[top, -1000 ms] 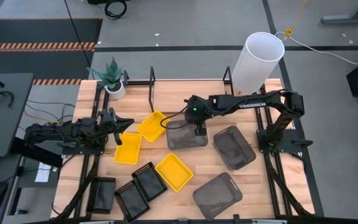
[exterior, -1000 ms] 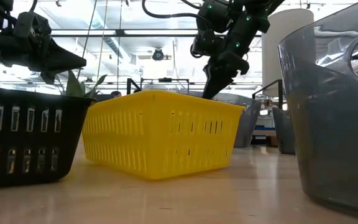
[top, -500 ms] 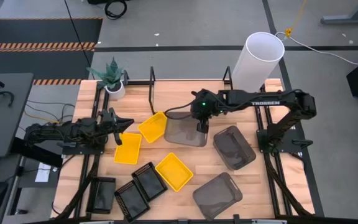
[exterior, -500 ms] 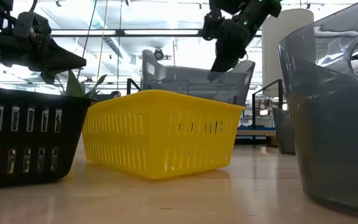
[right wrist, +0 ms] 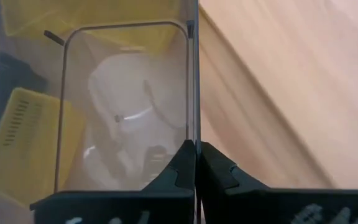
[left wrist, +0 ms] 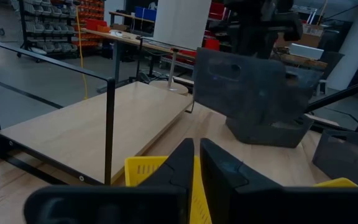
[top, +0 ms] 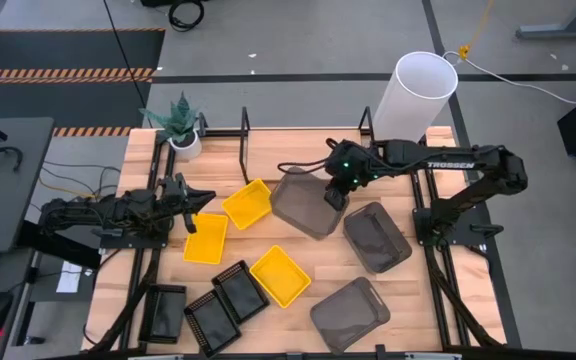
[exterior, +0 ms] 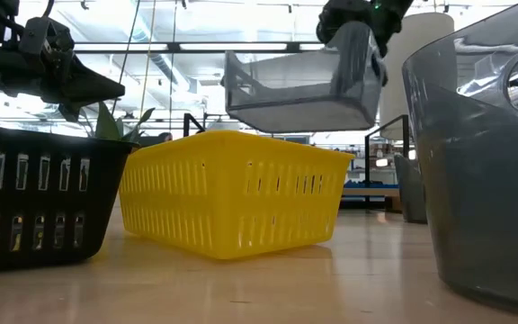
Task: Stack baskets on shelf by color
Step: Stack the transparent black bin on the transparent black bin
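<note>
My right gripper [top: 336,192] is shut on a smoky grey basket [top: 303,200], which hangs in the air above the table's middle, higher than the yellow basket [exterior: 232,193] in the low view. The shelf [top: 288,150], a light board between black uprights, lies along the far edge. My left gripper [top: 200,197] waits shut at the left, above the table, next to two yellow baskets [top: 248,203] [top: 206,238]. Another yellow basket [top: 280,276], three black ones [top: 240,291] and two more grey ones [top: 376,236] [top: 348,313] rest flat on the tabletop. My right gripper pinches the grey basket's end wall at its rim [right wrist: 194,134], one finger inside and one outside, coming from above and pointing down. The basket [exterior: 299,90] is lifted clear and reaches out sideways from the fingers, slightly tilted.
A tall white cylinder [top: 418,95] stands at the far right corner beside the shelf. A small potted plant [top: 180,125] sits at the far left corner. Black upright bars [left wrist: 109,127] frame the shelf. Bare wood shows between the baskets near the table's middle.
My right gripper has risen and moved toward the table's right and far edges, carrying the grey basket. The basket, on the table a second ago, is lifted clear above the yellow one and has turned about in the hold.
</note>
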